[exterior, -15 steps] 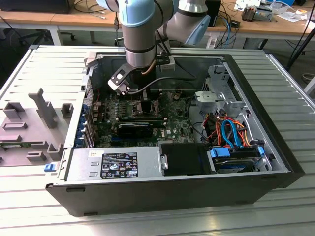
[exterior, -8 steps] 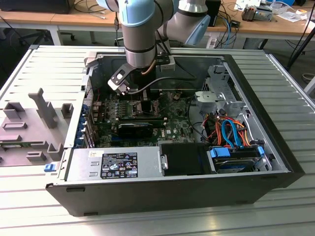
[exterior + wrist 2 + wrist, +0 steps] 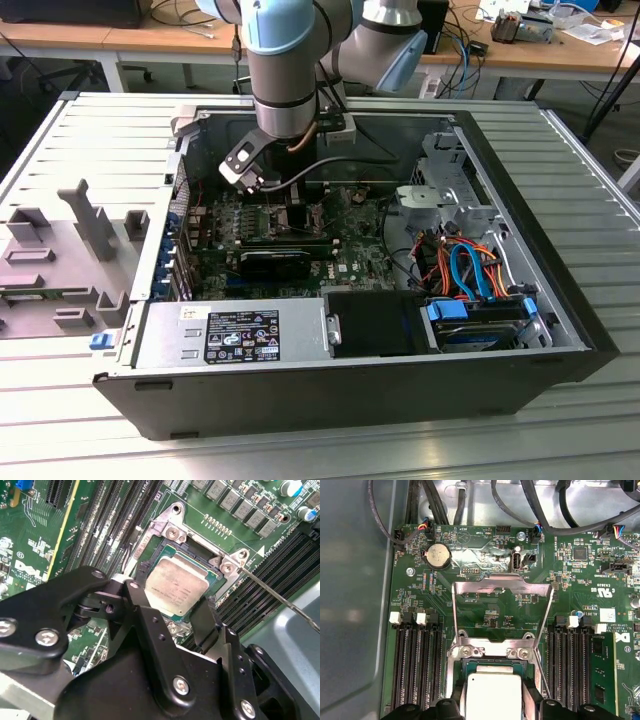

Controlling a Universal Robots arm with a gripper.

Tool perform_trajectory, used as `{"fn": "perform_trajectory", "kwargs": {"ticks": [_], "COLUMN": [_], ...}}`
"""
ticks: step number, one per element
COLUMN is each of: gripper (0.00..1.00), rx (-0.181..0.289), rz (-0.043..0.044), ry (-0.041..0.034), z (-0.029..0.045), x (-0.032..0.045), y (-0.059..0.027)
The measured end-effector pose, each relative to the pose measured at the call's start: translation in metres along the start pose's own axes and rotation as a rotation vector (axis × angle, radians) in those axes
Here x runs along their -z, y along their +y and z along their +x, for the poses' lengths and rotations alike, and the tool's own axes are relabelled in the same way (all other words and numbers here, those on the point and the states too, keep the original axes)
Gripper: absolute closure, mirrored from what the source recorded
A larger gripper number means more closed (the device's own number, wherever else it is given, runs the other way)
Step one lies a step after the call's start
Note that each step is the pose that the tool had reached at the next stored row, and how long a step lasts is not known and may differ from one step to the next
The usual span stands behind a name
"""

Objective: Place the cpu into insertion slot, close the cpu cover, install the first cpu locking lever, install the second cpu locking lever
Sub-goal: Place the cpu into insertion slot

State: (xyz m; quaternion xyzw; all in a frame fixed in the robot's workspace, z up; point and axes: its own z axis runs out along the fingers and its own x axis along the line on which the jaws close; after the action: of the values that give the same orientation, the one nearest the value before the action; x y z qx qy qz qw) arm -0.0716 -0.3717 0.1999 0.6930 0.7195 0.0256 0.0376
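1. Nearest the lens in the second wrist view is the black gripper (image 3: 166, 599), straddling the cpu (image 3: 176, 586). You can't tell whether it's clamped on the chip or has let go.
2. The cpu sits in, or just over, the insertion slot (image 3: 200, 556), approx. square w/ the rim. You can't tell if it's fully seated.
3. Handling, as a judgement: the chip is light, stiff and flat, w/ a smooth metal top that's prob. slippery. The underside contacts & socket pins are the fragile bit. Take it by two opposite edges, keep it level, and don't press on top.
4. The cpu cover (image 3: 495, 586) stands open, hinged up at one side of the slot in the first wrist view. A locking lever (image 3: 280, 598) juts out beside the slot, not latched.
5. Containers: the pc case (image 3: 350, 395) lies open on its side. Inside you have the motherboard (image 3: 300, 235), a power supply (image 3: 230, 335) & blue and orange cables (image 3: 465, 270) by the drive bay.
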Motion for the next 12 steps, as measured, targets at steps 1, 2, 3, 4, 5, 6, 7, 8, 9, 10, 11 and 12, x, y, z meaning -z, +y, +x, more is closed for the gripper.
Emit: {"fn": "perform_trajectory", "kwargs": {"ticks": [1, 2, 3, 4, 5, 6, 7, 8, 9, 10, 11, 12], "gripper": [0.38, 0.38, 0.38, 0.38, 0.38, 0.38, 0.38, 0.38, 0.38, 0.38, 0.4, 0.47], "rx": [0.0, 0.0, 0.0, 0.0, 0.0, 0.0, -0.001, -0.001, -0.001, -0.001, -0.001, -0.001], "rz": [0.0, 0.0, 0.0, 0.0, 0.0001, 0.0001, 0.0, -0.0001, -0.0002, -0.0001, -0.0003, -0.0002], "ry": [0.0, 0.0001, 0.0002, 0.0001, -0.0001, 0.0003, 0.001, 0.0014, 0.0025, 0.0035, 0.0063, 0.0065], "z": [0.0, 0.0, 0.0, 0.0, -0.0001, -0.0001, -0.0001, -0.0001, -0.0001, 0.0008, 0.0035, 0.0039], "x": [0.0, 0.0, 0.0, 0.0003, 0.0016, 0.0042, 0.0067, 0.0077, 0.0079, 0.0079, 0.008, 0.008], "y": [0.0, 0.0, 0.0, 0.0, 0.0001, 0.0004, 0.0006, 0.0007, 0.0007, 0.0008, 0.0009, 0.0009]}}
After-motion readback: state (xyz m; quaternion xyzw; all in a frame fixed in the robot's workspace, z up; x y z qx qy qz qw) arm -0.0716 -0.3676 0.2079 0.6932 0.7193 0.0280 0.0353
